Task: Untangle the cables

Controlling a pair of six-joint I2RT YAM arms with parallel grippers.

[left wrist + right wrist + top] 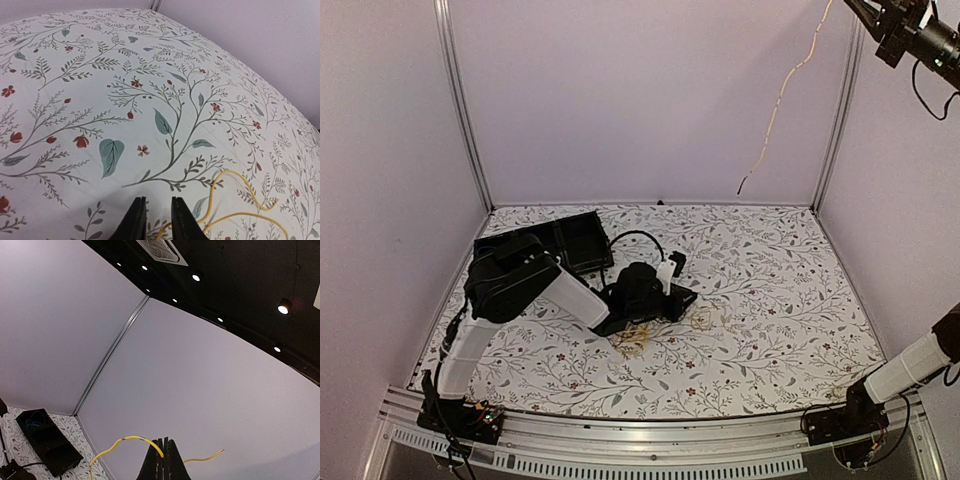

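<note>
A loose tangle of yellow cables (642, 337) lies on the floral table just in front of my left arm, with another yellow loop (704, 318) to its right. My left gripper (685, 300) is low over the cloth, its jaws a narrow gap apart and gripping nothing. In the left wrist view a yellow cable (235, 192) curls past the right fingertip (182, 220) and runs under the gap (158, 210). My right gripper (164, 444) is raised high and shut on a long yellow cable (125, 438), which hangs down in the top view (782, 95).
A black tray (582, 235) stands at the back left of the table and also shows in the right wrist view (47, 442), with a blue cable (34, 419) inside. A black robot cable (638, 236) loops behind the left wrist. The right arm (910, 35) is high at the right wall.
</note>
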